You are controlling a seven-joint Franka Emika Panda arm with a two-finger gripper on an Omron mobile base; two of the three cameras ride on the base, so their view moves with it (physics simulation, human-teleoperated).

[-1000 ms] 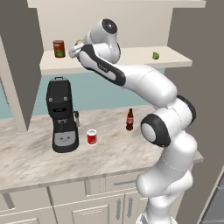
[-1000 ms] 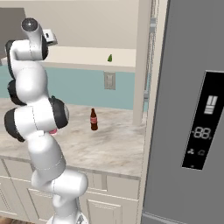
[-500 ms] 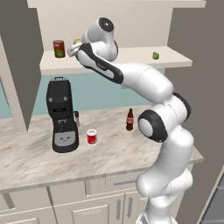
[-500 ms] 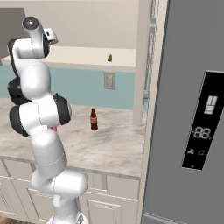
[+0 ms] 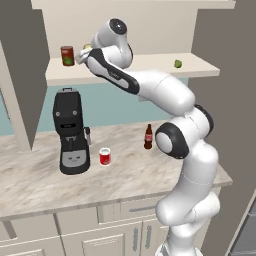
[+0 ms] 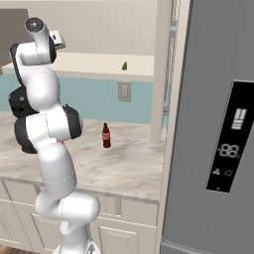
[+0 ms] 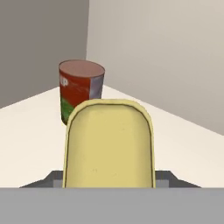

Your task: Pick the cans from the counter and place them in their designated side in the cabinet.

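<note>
While the arm is reaching up to the cabinet shelf (image 5: 150, 64) at the upper centre of the left base view, the gripper (image 5: 86, 51) is sitting around the yellow-topped can (image 7: 109, 144), which is filling the lower middle of the hand view; whether the jaws are gripping it cannot be told. Behind it a dark red can (image 7: 81, 89) is standing upright. Lower left of centre, the bright red can (image 5: 105, 156) is standing on the counter (image 5: 125, 175) beside a black coffee machine (image 5: 71, 132), with a brown bottle (image 5: 148, 137) to its right.
</note>
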